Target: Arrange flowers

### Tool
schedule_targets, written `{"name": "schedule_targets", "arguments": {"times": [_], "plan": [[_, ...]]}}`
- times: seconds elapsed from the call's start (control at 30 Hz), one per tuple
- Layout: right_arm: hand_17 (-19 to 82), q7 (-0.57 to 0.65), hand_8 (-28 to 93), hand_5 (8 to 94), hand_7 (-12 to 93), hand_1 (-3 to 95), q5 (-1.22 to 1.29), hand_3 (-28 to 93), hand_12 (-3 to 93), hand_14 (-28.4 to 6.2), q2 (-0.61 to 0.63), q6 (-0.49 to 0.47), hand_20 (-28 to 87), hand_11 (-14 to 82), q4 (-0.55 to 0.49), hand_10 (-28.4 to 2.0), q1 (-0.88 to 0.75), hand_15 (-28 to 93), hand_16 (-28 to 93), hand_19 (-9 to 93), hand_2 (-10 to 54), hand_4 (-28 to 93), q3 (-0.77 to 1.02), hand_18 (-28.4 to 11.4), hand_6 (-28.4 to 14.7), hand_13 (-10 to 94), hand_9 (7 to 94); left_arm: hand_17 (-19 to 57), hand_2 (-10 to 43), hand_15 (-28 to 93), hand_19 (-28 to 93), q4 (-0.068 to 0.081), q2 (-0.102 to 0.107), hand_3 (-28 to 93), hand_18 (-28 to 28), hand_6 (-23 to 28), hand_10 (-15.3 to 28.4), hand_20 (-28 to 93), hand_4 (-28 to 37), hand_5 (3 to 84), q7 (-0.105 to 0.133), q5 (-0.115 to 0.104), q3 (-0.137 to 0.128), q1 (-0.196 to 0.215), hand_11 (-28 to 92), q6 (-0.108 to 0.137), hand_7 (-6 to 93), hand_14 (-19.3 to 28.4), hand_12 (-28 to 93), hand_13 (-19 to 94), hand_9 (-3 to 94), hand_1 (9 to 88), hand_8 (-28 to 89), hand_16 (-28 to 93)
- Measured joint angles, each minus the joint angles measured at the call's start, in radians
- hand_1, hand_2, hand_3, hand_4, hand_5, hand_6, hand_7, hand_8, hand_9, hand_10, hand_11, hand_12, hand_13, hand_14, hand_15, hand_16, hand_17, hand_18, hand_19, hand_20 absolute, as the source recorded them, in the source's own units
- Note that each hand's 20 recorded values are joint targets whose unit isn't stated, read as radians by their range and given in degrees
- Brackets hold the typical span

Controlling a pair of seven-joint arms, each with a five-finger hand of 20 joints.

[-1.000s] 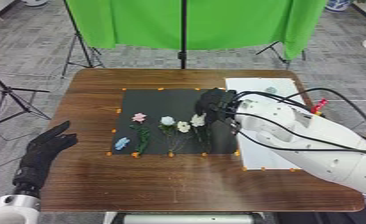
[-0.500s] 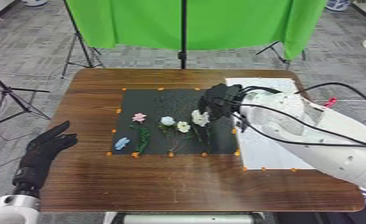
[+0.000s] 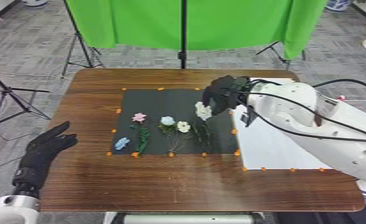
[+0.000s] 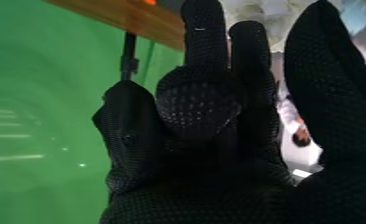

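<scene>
Five flowers [image 3: 183, 127] show, the right hand [image 3: 220, 93] (openness and grip I can't tell) by the rightmost, the left hand [image 3: 43, 151] open, empty.

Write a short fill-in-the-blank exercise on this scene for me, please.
The bloom nearest the left hand is ____.
Counting from the left, the second bloom is ____.
The white paper lies to the ____ of the dark mat.
The curtain behind the table is ____.
Missing words: blue; pink; right; green.
</scene>
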Motion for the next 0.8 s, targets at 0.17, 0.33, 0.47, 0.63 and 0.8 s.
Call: {"name": "schedule_targets", "arguments": {"times": [0.17,0.33,0.47,0.63,0.8], "plan": [[56,-0.007,-14,57.0,22,37.0,-0.089,73,21.7,-1.9,-0.001,0.01,60,17.3,0.002,-9.9,0.007,64,35,93,-9.5,-23,-0.059,-15.4,7.1,85,71.8,6.0,8.1,18,15,0.0,0.001,69,12.6,6.1,14.5,14,-12.5,37.9,0.0,0.0,0.001,0.0,20,0.0,8.7,18.6,10,37,44.0,31.0,-6,-2],[56,-0.014,-14,57.0,22,36.6,-0.091,73,21.7,-2.0,-0.009,0.009,59,17.3,0.013,-10.0,0.007,64,34,93,-9.5,-23,-0.095,-15.4,7.2,85,71.8,6.1,8.1,18,15,0.0,0.001,69,12.6,6.1,14.6,14,-12.5,38.1,0.0,0.0,0.001,-0.001,20,-0.001,8.7,18.6,10,37,44.0,31.1,-6,-2],[56,-0.014,-14,57.1,22,36.3,-0.071,73,21.7,-2.0,-0.015,0.01,60,17.3,0.013,-10.0,0.002,64,34,93,-9.5,-23,-0.082,-15.4,7.2,85,71.7,6.1,8.1,18,15,0.0,0.001,69,12.6,6.2,14.6,14,-12.6,38.2,0.0,0.0,0.001,-0.001,20,-0.001,8.7,18.6,10,37,44.0,31.1,-6,-2],[56,-0.011,-14,57.4,22,36.4,-0.037,73,21.7,-2.0,-0.015,0.015,59,17.4,0.013,-10.2,-0.016,64,34,93,-9.5,-23,-0.043,-15.4,7.1,86,71.8,6.1,8.1,18,15,0.0,0.001,69,12.6,6.2,14.6,14,-12.7,38.3,-0.001,0.0,0.0,-0.001,20,-0.002,8.7,18.7,10,37,44.0,31.1,-6,-2],[56,-0.009,-14,58.3,22,36.3,-0.029,73,21.7,-2.1,-0.008,0.028,59,17.4,0.012,-10.2,-0.018,64,34,93,-9.5,-23,-0.019,-15.4,7.2,85,71.8,6.1,8.1,18,15,0.0,0.001,69,12.6,6.2,14.6,14,-12.7,38.4,-0.001,0.0,0.0,-0.001,20,-0.003,8.7,18.7,10,37,44.0,31.0,-6,-2]]}}
